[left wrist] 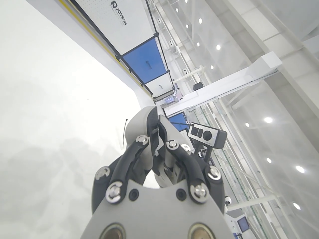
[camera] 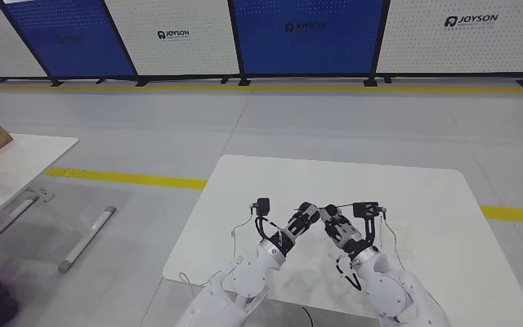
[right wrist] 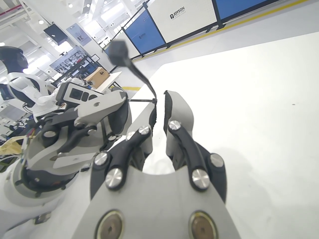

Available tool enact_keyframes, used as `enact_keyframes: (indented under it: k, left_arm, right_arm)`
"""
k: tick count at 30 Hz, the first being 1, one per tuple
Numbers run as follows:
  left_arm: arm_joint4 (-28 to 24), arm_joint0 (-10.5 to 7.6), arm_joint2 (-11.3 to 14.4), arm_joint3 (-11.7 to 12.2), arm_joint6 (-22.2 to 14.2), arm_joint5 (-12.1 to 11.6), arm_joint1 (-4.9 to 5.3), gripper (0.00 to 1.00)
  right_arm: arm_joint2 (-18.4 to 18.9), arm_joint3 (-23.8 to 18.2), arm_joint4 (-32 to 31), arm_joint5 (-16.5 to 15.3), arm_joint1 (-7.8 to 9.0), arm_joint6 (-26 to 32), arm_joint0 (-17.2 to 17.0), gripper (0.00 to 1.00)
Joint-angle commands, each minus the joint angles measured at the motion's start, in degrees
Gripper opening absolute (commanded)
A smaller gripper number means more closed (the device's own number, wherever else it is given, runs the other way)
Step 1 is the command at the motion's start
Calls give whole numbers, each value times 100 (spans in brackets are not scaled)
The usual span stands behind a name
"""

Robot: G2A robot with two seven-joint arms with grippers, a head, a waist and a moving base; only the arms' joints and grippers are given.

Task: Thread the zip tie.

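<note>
The black zip tie (right wrist: 139,74) stands up over the white table (camera: 409,188), its square head (right wrist: 118,50) high in the air. The strap curves down to my right gripper (right wrist: 160,98), lies against one pad and kinks there. That gripper's fingers are open by a narrow gap. From the kink the thin tail (right wrist: 142,100) runs level into my left gripper (right wrist: 125,100), which is shut on it. Both grippers (camera: 304,214) (camera: 329,214) meet tip to tip over about the middle of the table. In the left wrist view a thin black strap (left wrist: 123,133) shows beside the shut left gripper (left wrist: 157,115).
The table's front edge runs beneath the arms, with bare white surface beyond and to the right. A second white table (camera: 33,155) and a metal bar (camera: 86,239) on the floor are off to the left. The right wrist camera (left wrist: 206,135) sits to the right of the right gripper.
</note>
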Motion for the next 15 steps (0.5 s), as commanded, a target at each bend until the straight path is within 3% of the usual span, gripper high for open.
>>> enact_keyframes:
  k: [1, 7, 11, 15]
  left_arm:
    - [-1, -6, 2, 3, -4, 10, -2, 0]
    - [12, -21, 6, 4, -10, 30, -4, 0]
    - [22, -25, 12, 4, -9, 35, -6, 0]
    - [4, -27, 13, 6, -11, 21, -9, 0]
  right_arm:
    - [0, -7, -1, 5, 1, 4, 3, 17]
    - [10, -43, 14, -8, 4, -8, -2, 18]
    - [18, -48, 28, -20, 4, -59, -7, 2]
    - [23, -18, 53, 12, 1, -68, 6, 0]
